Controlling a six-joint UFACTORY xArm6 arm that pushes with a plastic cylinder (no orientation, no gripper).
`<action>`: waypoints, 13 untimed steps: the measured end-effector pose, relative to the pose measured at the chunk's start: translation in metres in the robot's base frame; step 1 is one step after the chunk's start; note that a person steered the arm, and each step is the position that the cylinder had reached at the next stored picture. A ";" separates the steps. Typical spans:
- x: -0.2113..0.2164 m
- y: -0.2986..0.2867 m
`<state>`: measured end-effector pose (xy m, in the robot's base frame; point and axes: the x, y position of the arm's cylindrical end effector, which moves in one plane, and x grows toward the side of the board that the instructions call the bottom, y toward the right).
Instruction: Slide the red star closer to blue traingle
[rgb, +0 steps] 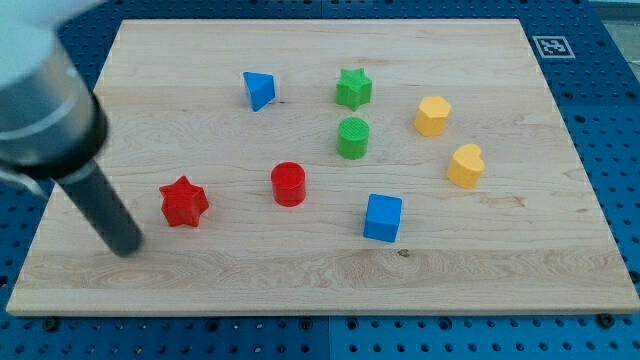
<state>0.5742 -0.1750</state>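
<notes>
The red star (183, 202) lies on the wooden board at the view's lower left. The blue triangle (259, 89) lies toward the view's top, up and to the right of the star. My tip (127, 246) rests on the board just left of and slightly below the red star, with a small gap between them. The dark rod slants up to the view's upper left.
A red cylinder (288, 184) lies right of the star. A green star (353, 88) and a green cylinder (352, 137) lie right of the triangle. A blue cube (382, 217), a yellow hexagon (432, 115) and a yellow heart (465, 165) lie on the right half.
</notes>
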 end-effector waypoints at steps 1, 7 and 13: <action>-0.002 0.013; -0.051 0.031; -0.128 0.041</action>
<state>0.4462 -0.1336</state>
